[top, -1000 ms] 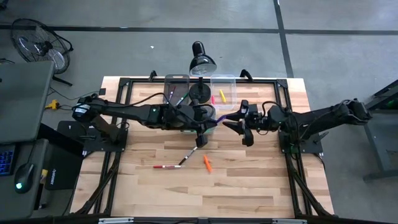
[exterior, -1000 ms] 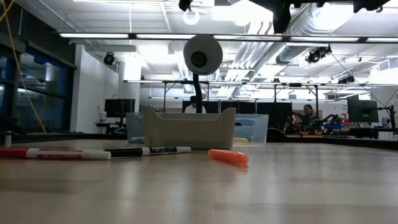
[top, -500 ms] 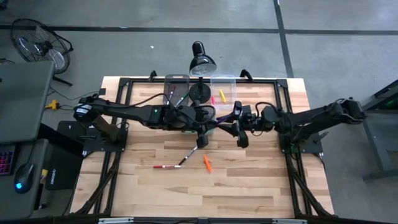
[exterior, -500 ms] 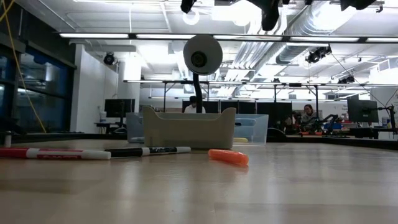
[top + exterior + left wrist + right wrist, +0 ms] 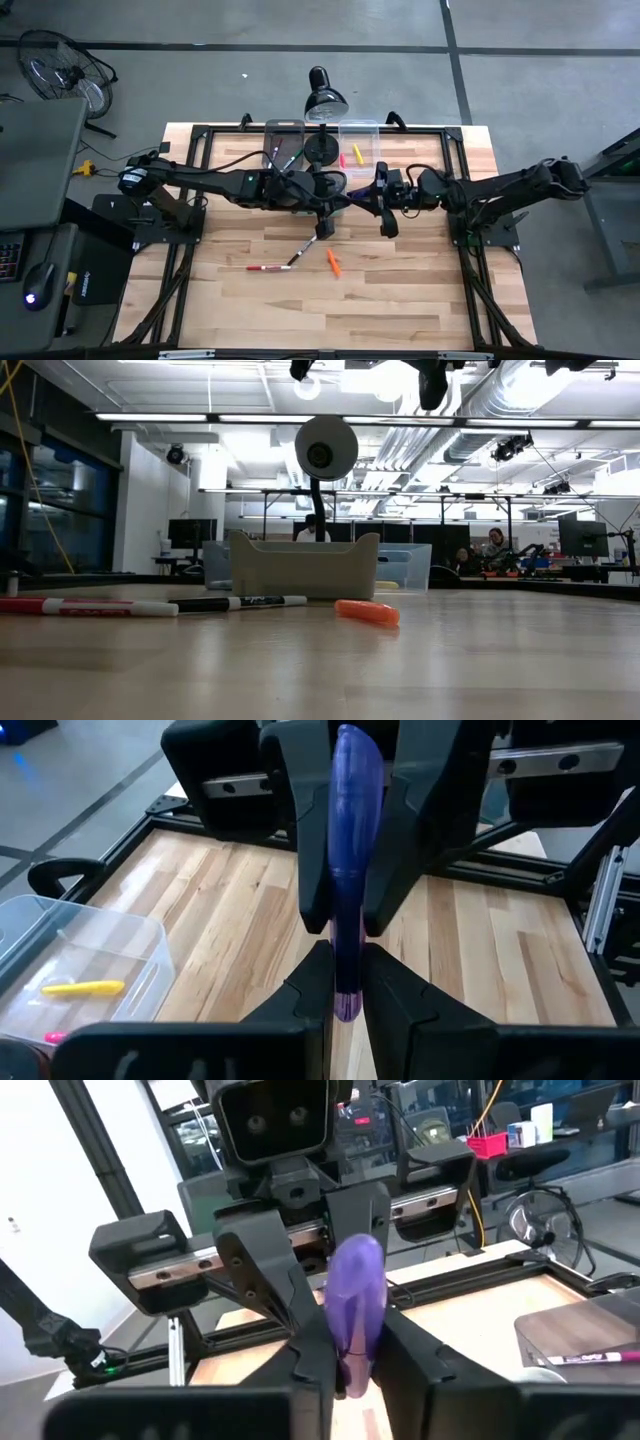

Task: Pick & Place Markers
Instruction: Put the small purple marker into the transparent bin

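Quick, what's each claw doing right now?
Left gripper: shut on the purple marker.
Right gripper: gripping the same purple marker, mid-handover above the table.

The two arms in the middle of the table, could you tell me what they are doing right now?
They are passing a purple marker from one to the other above the table's middle. The left gripper and the right gripper are both closed on it, one at each end. A red marker, a black-and-white marker and an orange marker lie loose on the table, and yellow and pink ones sit in a clear bin.
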